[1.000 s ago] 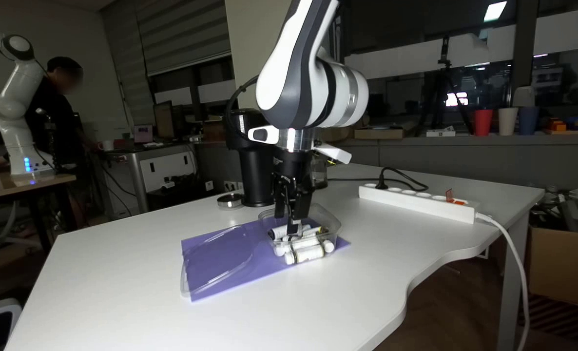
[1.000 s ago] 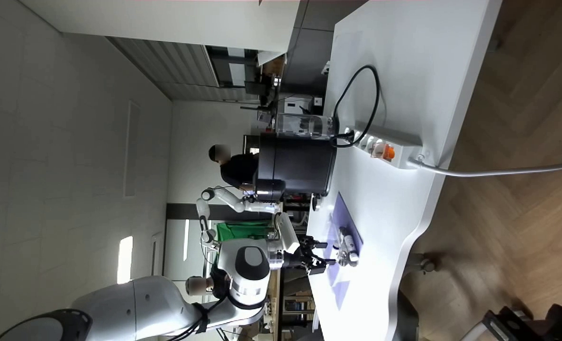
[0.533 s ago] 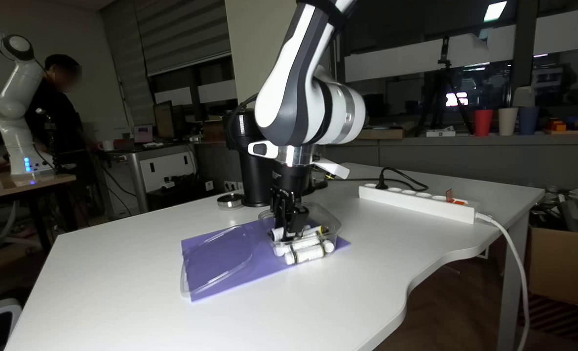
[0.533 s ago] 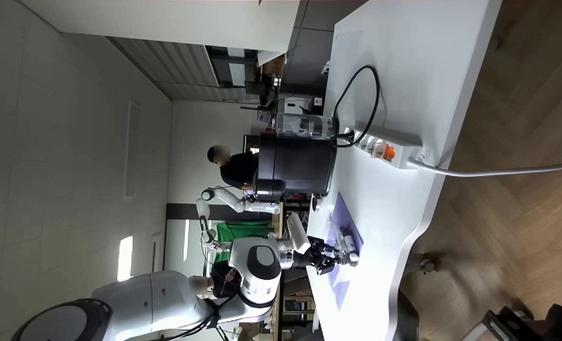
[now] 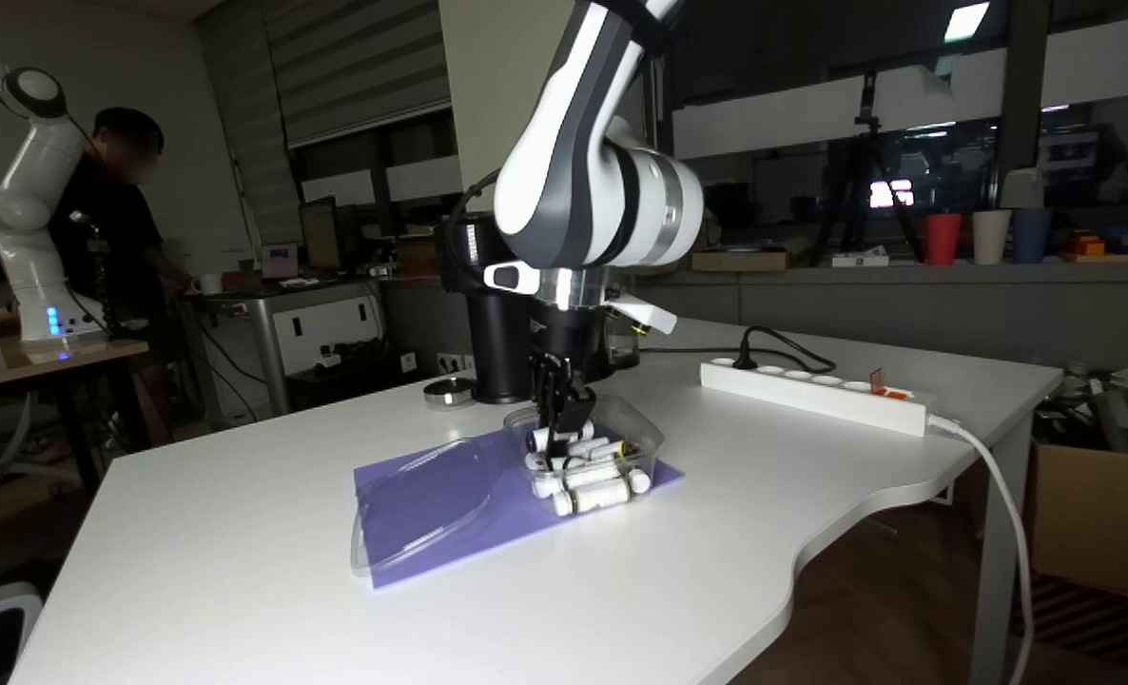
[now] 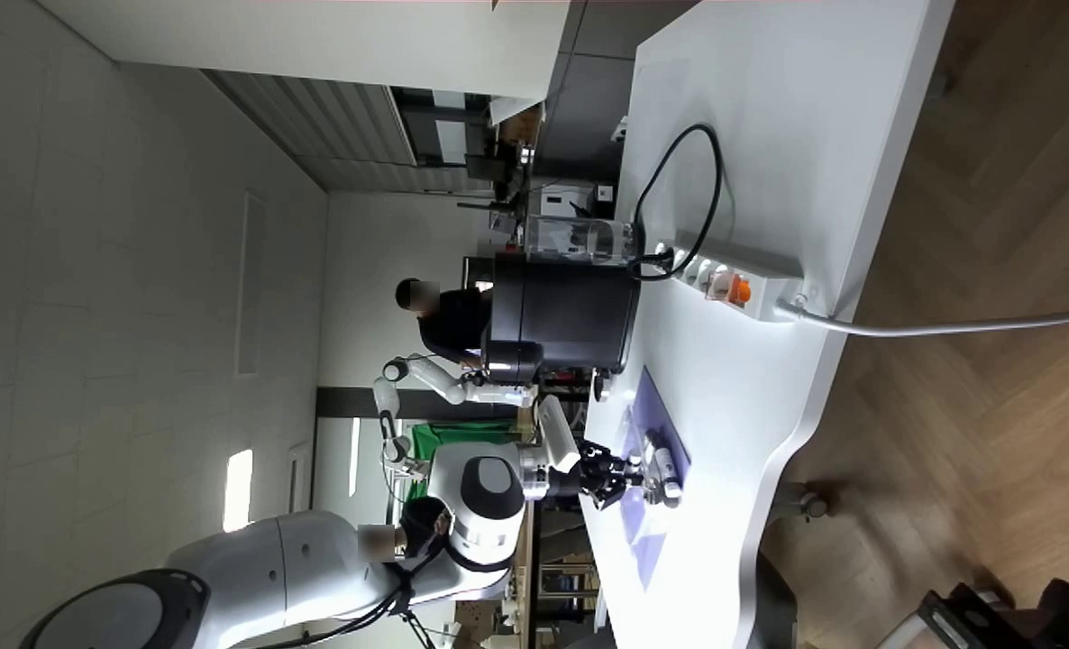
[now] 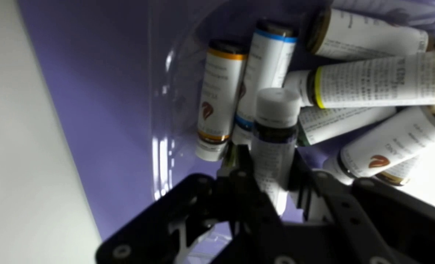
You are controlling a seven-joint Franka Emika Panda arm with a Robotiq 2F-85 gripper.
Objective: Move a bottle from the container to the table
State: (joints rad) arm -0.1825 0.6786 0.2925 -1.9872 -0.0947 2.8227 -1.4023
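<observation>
The small cylindrical bottle with a white cap, dark neck and white printed label [image 7: 275, 146] is over the heap in the clear plastic tub [image 5: 638, 423]; how far it stands clear of the others, I cannot tell. The black two-fingered gripper [image 7: 270, 156] has its jaws pinching the labelled barrel below the cap, presumably because that straight part gives firmer purchase than the neck would. In the wrist view the cap overlaps a blue-banded white-labelled bottle [image 7: 261, 69], with an orange-banded bottle [image 7: 221, 97] lying alongside. A yellow-banded bottle [image 7: 380, 80] lies across another; disturbing the heap could set these rolling, though the tub's walls should keep them in. A flat purple sheet [image 5: 516, 518] lies beneath the tub. The clear plastic lid [image 5: 426, 504] lies on it next to the tub, which leaves the mouth open to a reach from above. Next, I judge, comes a lift past the rim, then sideways to the white smooth-topped table with a curved edge [image 5: 716, 571], away from the long white power strip [image 5: 816, 392].
</observation>
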